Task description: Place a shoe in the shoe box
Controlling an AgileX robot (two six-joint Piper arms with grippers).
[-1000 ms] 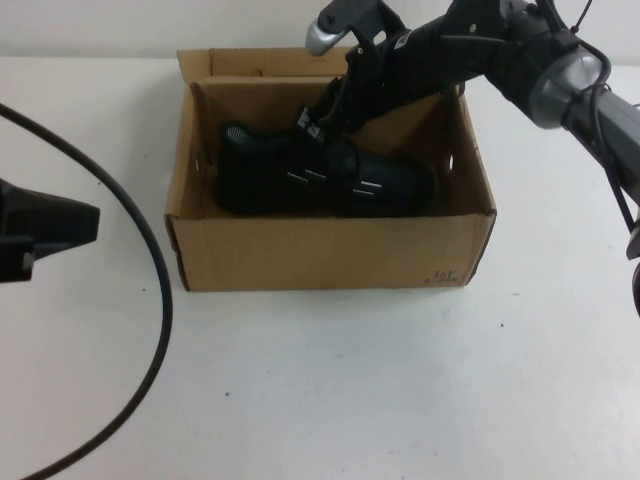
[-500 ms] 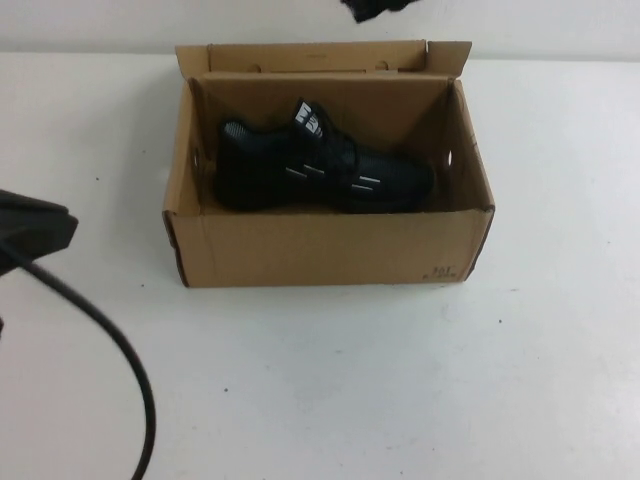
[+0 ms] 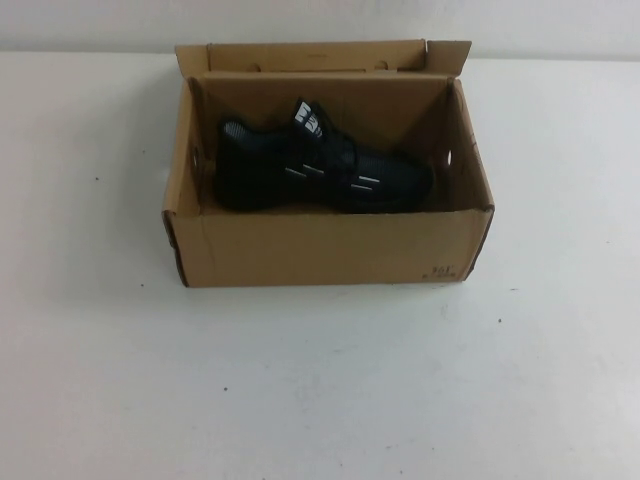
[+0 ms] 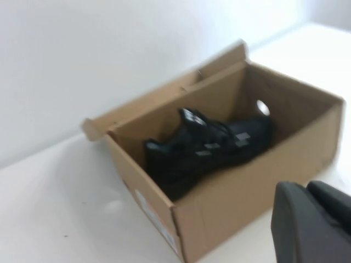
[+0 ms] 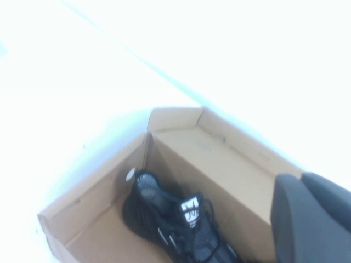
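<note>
The black shoe point(image 3: 320, 172) lies on its sole inside the open brown shoe box point(image 3: 330, 252), toe toward the right, white tongue label up. Neither arm shows in the high view. In the left wrist view my left gripper point(image 4: 308, 190) is shut and empty, held off to the side of the shoe box point(image 4: 247, 192), apart from the shoe point(image 4: 208, 148). In the right wrist view my right gripper point(image 5: 300, 182) is shut and empty, above and to the right of the shoe box point(image 5: 219, 153), looking down on the shoe point(image 5: 175, 224).
The box stands on a white table point(image 3: 320, 380) near the back wall, its rear flap point(image 3: 315, 55) upright. Small handwriting point(image 3: 443, 272) marks the front right corner.
My right arm has let go of the shoe and risen out of the high view. My left arm and its cable have also left that view. The shoe stays in the box.
</note>
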